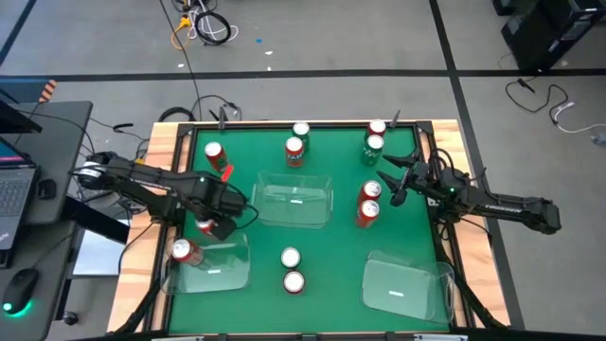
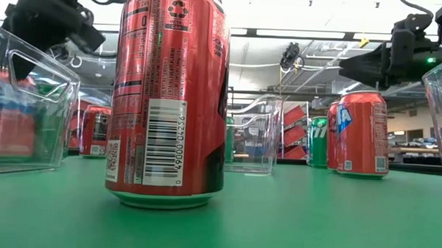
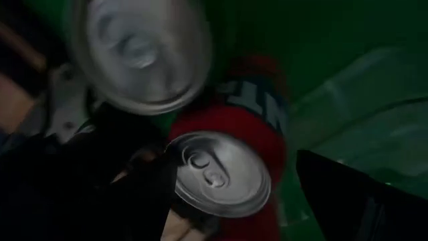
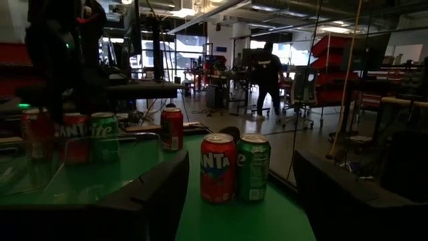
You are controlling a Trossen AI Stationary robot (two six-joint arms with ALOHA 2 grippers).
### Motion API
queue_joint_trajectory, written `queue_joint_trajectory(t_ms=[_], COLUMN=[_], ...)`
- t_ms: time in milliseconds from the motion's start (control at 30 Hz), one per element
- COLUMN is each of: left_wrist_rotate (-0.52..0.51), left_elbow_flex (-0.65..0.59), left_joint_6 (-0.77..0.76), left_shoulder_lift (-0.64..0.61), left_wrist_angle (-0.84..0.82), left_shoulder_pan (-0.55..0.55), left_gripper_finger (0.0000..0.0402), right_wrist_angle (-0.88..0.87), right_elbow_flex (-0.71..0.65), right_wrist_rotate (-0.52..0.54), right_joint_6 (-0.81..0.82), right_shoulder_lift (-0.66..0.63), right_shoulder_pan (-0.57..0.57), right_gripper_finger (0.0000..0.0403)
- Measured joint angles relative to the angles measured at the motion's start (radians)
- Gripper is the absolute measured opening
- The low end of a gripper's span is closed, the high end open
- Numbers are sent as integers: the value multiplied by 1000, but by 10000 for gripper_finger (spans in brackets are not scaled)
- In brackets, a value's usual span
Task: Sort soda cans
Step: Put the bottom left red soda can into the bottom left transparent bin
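My left gripper (image 1: pixel 210 224) hangs open over the far edge of the left clear bin (image 1: pixel 227 275). In its wrist view a red can (image 3: pixel 227 134) stands between the fingers, and a second can top (image 3: pixel 140 53) shows beside it. One red can (image 1: pixel 182 251) stands in that bin. My right gripper (image 1: pixel 389 180) is open over the table's right side and faces a red can (image 4: pixel 218 167) and a green can (image 4: pixel 253 167) that stand together. More red cans (image 1: pixel 294 281) stand upright about the green table. My left gripper comes from above, pointing down, with its fingers either side of the red can's silver top (image 3: pixel 217 174). One finger (image 3: pixel 134 187) overlaps the rim; whether it touches I cannot tell. The other finger (image 3: pixel 354 201) stands apart from the can.
A clear bin (image 1: pixel 295 201) sits mid-table and another (image 1: pixel 407 286) at the near right corner. Two red cans (image 1: pixel 367 201) stand just left of my right gripper. Two more (image 1: pixel 291 258) stand near the table's near edge. Beyond the far edge a person (image 4: pixel 267 73) walks.
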Motion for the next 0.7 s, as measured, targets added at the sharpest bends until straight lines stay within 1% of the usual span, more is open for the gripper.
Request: queue_joint_trajectory(t_ms=[167,333,400,700], left_wrist_rotate=[-16,-2,2,28], left_elbow_flex=[50,55,54,-27], left_joint_6=[-20,-53,-55,-37], left_shoulder_lift=[2,2,2,1], left_wrist_angle=[-10,-63,-56,-7], left_shoulder_pan=[0,0,-1,-1], left_gripper_finger=[310,310,310,310], right_wrist_angle=[1,0,0,-3], right_elbow_flex=[0,0,0,0], right_wrist_rotate=[0,0,0,0], right_joint_6=[0,0,0,0], right_shoulder_lift=[1,1,1,9], right_shoulder_pan=[0,0,0,0], right_gripper_finger=[255,255,255,255])
